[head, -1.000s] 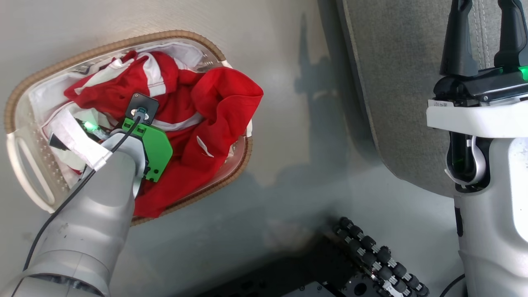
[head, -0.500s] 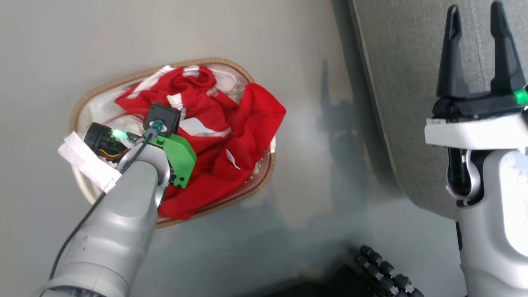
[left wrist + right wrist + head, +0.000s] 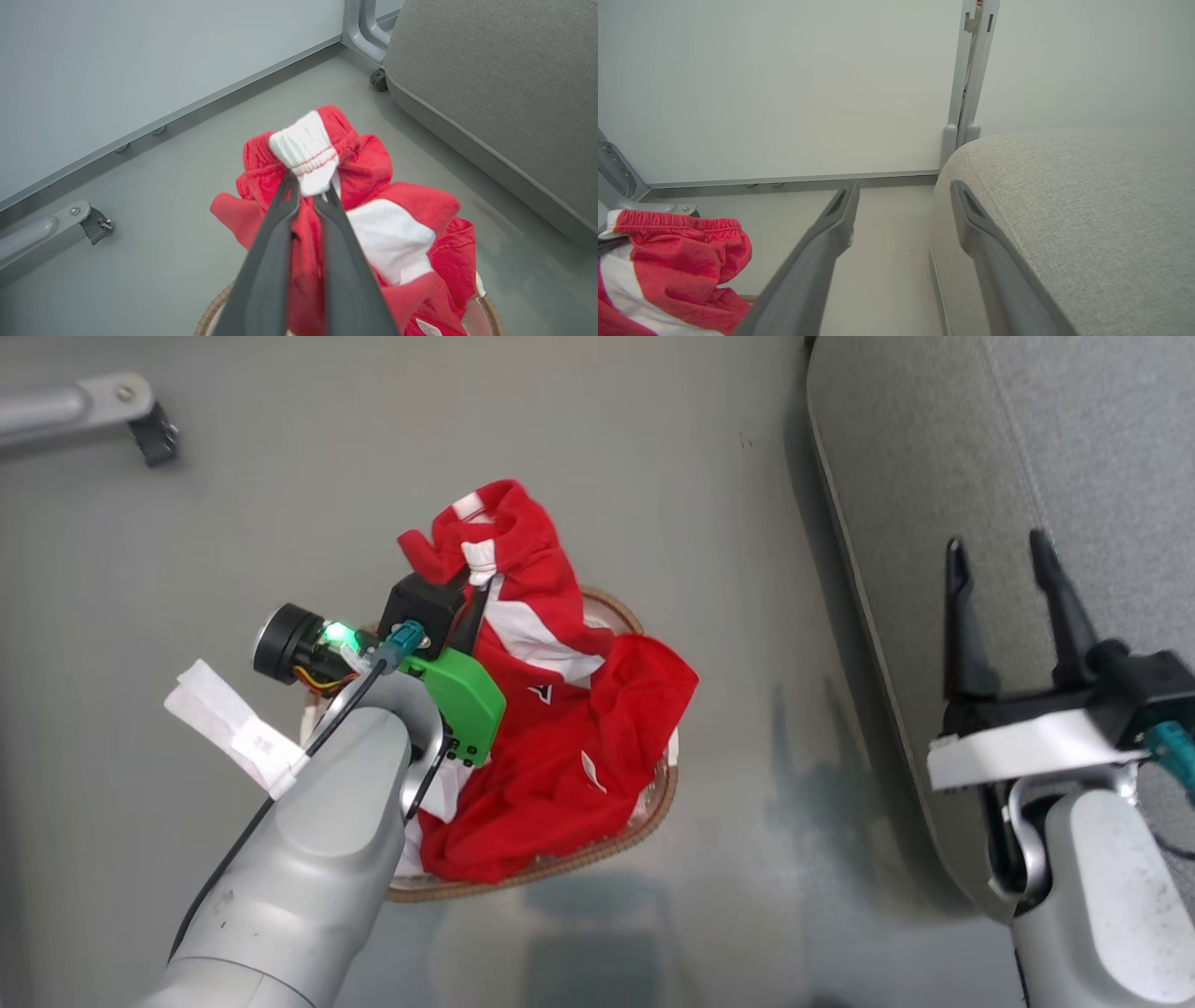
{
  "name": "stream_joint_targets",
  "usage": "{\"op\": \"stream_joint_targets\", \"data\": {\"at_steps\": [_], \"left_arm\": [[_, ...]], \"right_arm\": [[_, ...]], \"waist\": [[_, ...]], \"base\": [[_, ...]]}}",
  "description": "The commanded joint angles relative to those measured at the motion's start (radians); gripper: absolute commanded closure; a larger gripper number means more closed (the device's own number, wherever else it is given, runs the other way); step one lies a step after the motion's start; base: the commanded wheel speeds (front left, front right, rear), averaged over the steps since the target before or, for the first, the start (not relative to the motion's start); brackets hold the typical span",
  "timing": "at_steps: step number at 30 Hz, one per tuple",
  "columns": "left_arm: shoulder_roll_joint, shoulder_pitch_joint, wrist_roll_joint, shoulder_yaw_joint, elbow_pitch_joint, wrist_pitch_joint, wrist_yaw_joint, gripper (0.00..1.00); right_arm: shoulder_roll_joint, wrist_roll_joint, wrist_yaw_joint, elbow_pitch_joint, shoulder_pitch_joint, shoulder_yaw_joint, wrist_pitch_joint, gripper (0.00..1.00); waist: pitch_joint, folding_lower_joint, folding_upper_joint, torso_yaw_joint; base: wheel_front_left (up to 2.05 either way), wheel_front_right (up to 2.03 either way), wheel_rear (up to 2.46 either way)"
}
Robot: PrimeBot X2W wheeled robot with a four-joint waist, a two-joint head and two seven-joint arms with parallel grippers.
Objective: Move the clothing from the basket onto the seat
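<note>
My left gripper (image 3: 307,189) is shut on the red and white clothing (image 3: 551,709), pinching the white elastic band (image 3: 306,154) of one garment. In the head view the left gripper (image 3: 476,581) holds that garment up above the basket (image 3: 644,821); its lower part still hangs into the basket, over the other red pieces. The brown rim shows at the bottom of the left wrist view as well, basket (image 3: 212,310). The grey seat (image 3: 1008,457) stands to the right. My right gripper (image 3: 1001,553) is open and holds nothing, hovering over the seat's edge; right gripper (image 3: 903,193) fingers are spread.
Grey floor surrounds the basket. A metal leg with a caster (image 3: 154,429) lies at the upper left. A white wall panel and an upright metal post (image 3: 969,74) stand behind the seat (image 3: 1087,210). A second caster (image 3: 378,80) sits by the seat (image 3: 504,84).
My left gripper has risen out of the basket with a red garment, drawing it upward. The head camera has also risen and shifted, so the basket looks smaller. The right gripper stays open.
</note>
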Motion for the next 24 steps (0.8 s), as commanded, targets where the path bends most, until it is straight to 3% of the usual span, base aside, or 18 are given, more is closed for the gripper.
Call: {"op": "stream_joint_targets", "data": {"at_steps": [1, 12, 24], "left_arm": [[0.007, 0.007, -0.020, -0.006, -0.023, 0.012, -0.005, 1.00], [0.081, -0.113, -0.187, -0.071, -0.280, 0.137, -0.012, 1.00], [0.164, -0.237, -0.355, -0.129, -0.457, 0.265, -0.012, 1.00]], "right_arm": [[-0.004, -0.007, -0.001, 0.012, 0.031, 0.011, -0.005, 0.00], [-0.004, -0.028, -0.001, 0.079, 0.085, 0.101, -0.005, 0.00], [-0.004, -0.033, -0.001, 0.066, 0.028, 0.279, -0.005, 0.00]], "waist": [[-0.175, 0.0001, -0.0001, 0.075], [-0.385, 0.0001, -0.0001, 0.073], [-0.449, 0.0001, -0.0001, 0.042]], "base": [[0.00, 0.00, 0.00], [0.00, 0.00, 0.00], [0.00, 0.00, 0.00]]}}
